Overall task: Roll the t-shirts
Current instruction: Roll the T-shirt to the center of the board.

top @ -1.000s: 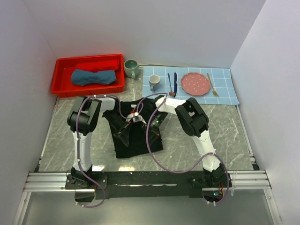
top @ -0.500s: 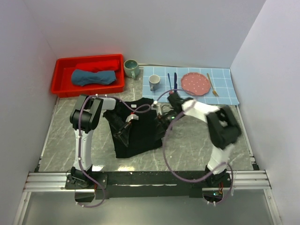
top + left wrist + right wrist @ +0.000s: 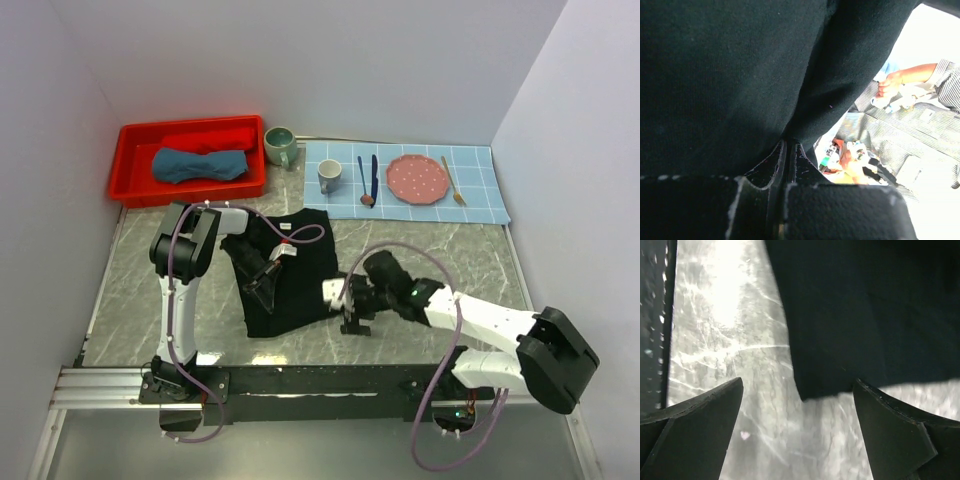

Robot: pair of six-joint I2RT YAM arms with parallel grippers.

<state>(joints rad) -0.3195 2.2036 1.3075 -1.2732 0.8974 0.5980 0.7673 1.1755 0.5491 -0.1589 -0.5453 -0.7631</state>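
A: Is the left gripper (image 3: 262, 287) holding anything?
B: It is pinching a fold of the black t-shirt (image 3: 305, 275) lying on the table (image 3: 450, 250), likely anchoring it. The right gripper (image 3: 350, 318) is hovering spread above the near corner, probably lining up a grab.

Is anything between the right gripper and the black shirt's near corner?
Nothing visible. The right gripper is open above the table, and the black shirt corner lies unobstructed just ahead, between its fingers.

A black shirt (image 3: 865, 305) fills the upper right. Its corner lies on the marble table (image 3: 730, 305), between the gripper's (image 3: 799, 385) wide-spread fingers at the lower corners.
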